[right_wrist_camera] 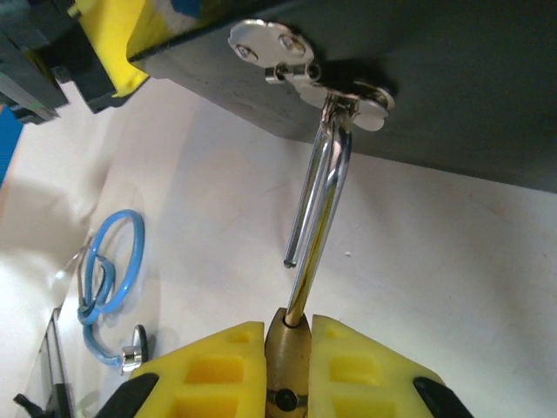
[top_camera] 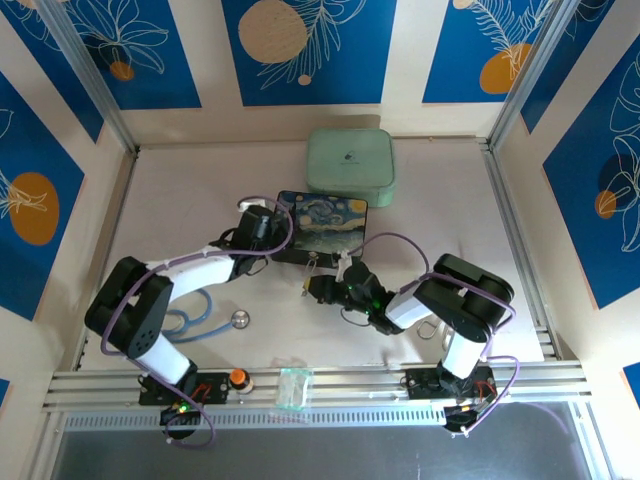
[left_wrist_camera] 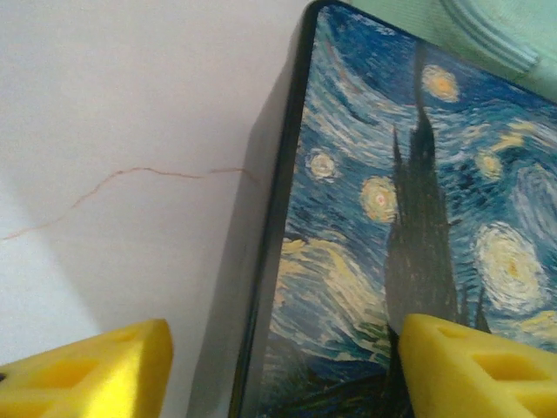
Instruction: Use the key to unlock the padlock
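The right gripper (right_wrist_camera: pixel 287 338) clamps the small brass padlock (right_wrist_camera: pixel 287 361) hooked to the starry painted tin box (left_wrist_camera: pixel 418 218). The left gripper (left_wrist_camera: pixel 283 348) gapes empty astride its edge, so tugging may drag it.

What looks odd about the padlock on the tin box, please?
The padlock has its shackle sprung: one leg hangs free of the brass body, clamped by the right end effector, though the bend hooks through the hasp.
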Robot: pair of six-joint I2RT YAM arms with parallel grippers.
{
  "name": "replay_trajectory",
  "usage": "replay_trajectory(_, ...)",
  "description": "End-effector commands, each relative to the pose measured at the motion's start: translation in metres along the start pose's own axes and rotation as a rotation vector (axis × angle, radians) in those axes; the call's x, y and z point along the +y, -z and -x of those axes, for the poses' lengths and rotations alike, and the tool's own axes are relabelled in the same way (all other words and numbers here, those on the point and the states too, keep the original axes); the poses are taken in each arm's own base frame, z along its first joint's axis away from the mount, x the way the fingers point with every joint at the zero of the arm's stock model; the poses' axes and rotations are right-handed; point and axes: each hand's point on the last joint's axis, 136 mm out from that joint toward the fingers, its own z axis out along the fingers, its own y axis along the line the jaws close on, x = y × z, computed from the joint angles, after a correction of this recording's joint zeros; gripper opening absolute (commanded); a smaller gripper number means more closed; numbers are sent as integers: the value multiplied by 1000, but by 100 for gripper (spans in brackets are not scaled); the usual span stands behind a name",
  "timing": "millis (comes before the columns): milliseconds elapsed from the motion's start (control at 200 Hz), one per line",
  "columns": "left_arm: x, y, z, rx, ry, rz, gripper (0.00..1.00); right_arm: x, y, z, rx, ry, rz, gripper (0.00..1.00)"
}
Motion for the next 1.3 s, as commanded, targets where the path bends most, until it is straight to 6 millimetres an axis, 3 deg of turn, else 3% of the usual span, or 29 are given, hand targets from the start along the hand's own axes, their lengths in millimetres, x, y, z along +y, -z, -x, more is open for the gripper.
replay_trajectory(0,28,2,-63,180,2,52,63,-74,16,-51,133,-236,-234,0)
replay_trajectory(185,21,24,-77,172,5,52,58,-79,20,-44,48,-292,-216,0)
replay_trajectory(385,38,29,-74,168,-39,149,57,-67,12,-34,18,-283,-160,0)
replay_trajectory(485,29,37,-54,126,-119,153,61,-65,13,-32,9,-281,-162,0)
replay_trajectory(645,3,66,5,-16,-399,202,86,-63,9,-36,24,-267,-173,0)
replay_trajectory(690,-9,72,16,-33,-476,190,96,-65,9,-37,27,-269,-181,0)
replay_trajectory(740,-30,76,21,-34,-598,129,99,-67,10,-37,27,-272,-190,0)
replay_trajectory(820,-65,79,10,-9,-861,-5,94,-71,12,-37,25,-281,-199,0)
replay_trajectory(926,-93,83,-32,66,-1237,-177,93,-73,15,-37,22,-286,-198,0)
replay_trajectory(1086,-87,70,-52,192,-1428,-176,93,-71,15,-37,29,-278,-188,0)
replay_trajectory(1296,-75,49,-64,303,-1500,-113,89,-73,17,-35,9,-292,-186,0)
